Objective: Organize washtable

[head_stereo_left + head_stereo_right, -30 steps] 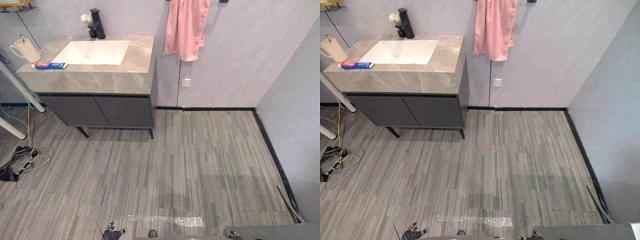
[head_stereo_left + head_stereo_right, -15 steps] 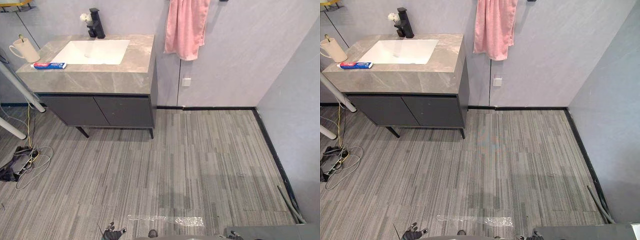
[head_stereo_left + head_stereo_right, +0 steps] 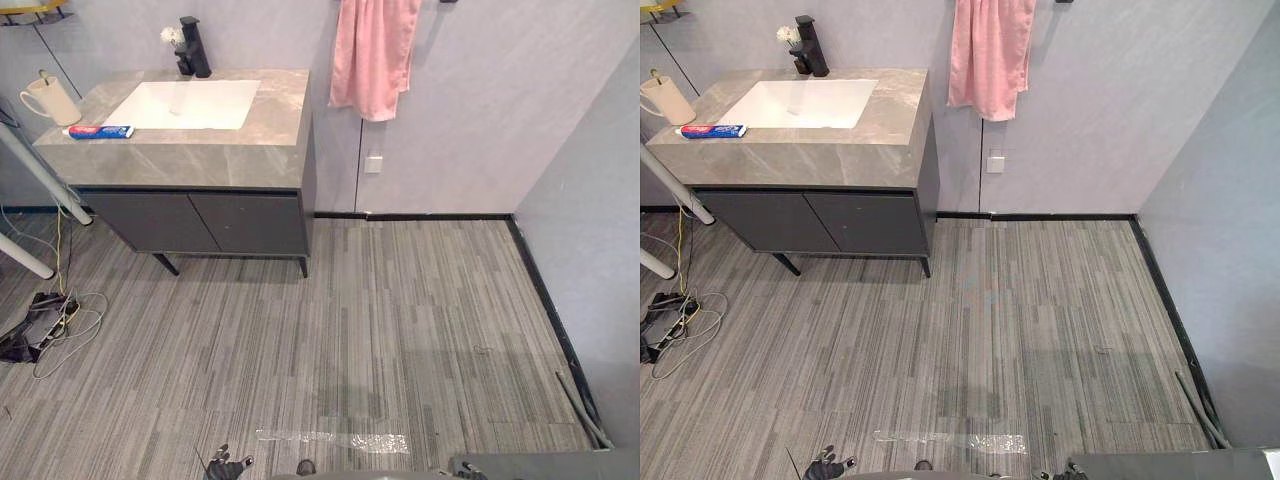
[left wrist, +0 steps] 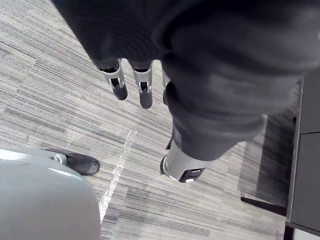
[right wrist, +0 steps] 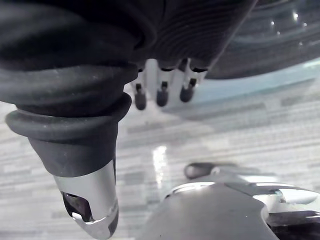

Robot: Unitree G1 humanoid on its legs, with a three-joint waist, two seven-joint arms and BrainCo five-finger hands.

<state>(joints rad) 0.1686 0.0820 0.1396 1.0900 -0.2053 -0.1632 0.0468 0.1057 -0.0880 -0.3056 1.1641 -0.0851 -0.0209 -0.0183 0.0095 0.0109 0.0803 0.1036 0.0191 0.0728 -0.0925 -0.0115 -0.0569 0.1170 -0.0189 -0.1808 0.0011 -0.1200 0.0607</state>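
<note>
The washtable [image 3: 200, 155] is a grey marble counter over a dark cabinet, at the far left against the wall. It holds a white sink [image 3: 190, 103] with a black faucet [image 3: 192, 47] behind it. A red and blue toothpaste tube [image 3: 100, 131] lies flat on the counter left of the sink. A beige mug [image 3: 50, 98] with something thin sticking out stands at the far left corner. My left hand [image 4: 142, 85] hangs over the floor with straight fingers, open and holding nothing. My right hand [image 5: 161, 87] hangs the same way, open.
A pink towel [image 3: 372, 55] hangs on the back wall right of the counter. White poles [image 3: 40, 180] and a cable tangle [image 3: 50, 320] are at the left. A wall closes the right side. A strip of clear tape [image 3: 330, 440] lies on the striped grey floor.
The head views have shifted very slightly. Nothing on the washtable has moved.
</note>
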